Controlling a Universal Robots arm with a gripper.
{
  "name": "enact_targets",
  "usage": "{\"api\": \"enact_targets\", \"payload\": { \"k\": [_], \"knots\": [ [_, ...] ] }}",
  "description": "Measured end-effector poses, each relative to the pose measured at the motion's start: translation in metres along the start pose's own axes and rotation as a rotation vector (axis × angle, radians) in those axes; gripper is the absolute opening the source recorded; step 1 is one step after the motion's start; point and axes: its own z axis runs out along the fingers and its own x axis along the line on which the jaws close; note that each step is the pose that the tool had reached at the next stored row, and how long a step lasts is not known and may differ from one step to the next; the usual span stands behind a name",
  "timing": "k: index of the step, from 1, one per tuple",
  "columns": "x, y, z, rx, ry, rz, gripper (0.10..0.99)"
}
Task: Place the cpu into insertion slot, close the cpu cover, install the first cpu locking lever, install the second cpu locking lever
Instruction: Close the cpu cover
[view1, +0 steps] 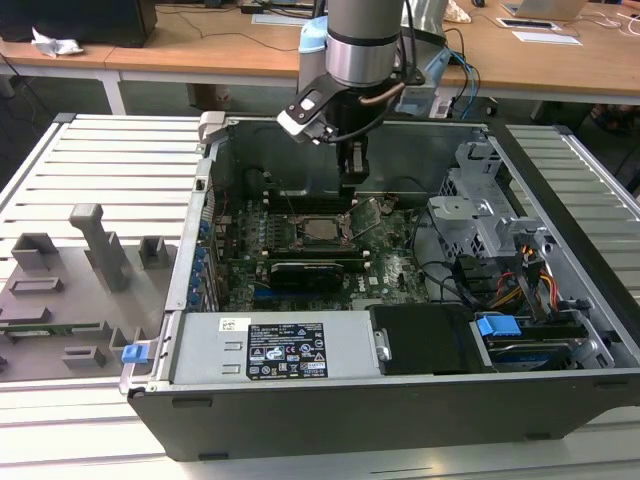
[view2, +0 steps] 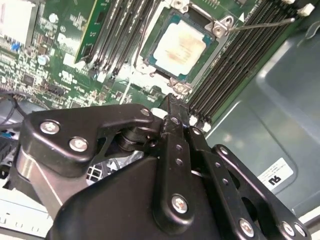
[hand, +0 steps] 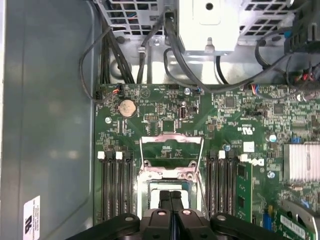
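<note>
Dull silver cpu (view2: 178, 46); green motherboard (hand: 225, 125); black tool (hand: 171, 195); pale grey ribbed table (view1: 100, 160)

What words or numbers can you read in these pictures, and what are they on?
No text here is clear enough to quote.
Power supply sticker, exterior view: black and white print, too small to read.
Case sticker, second wrist view: dark marks on white, too blurred to read.
Motherboard, first wrist view: tiny white printing and a small white label, too small to read.
</note>
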Motion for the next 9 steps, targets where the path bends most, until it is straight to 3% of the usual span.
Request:
{"api": "enact_targets", "payload": {
  "k": [9],
  "knots": [
    [-0.0055,0.0047,0.0024,0.005,0.0008,-0.017,0.106]
  ]
}}
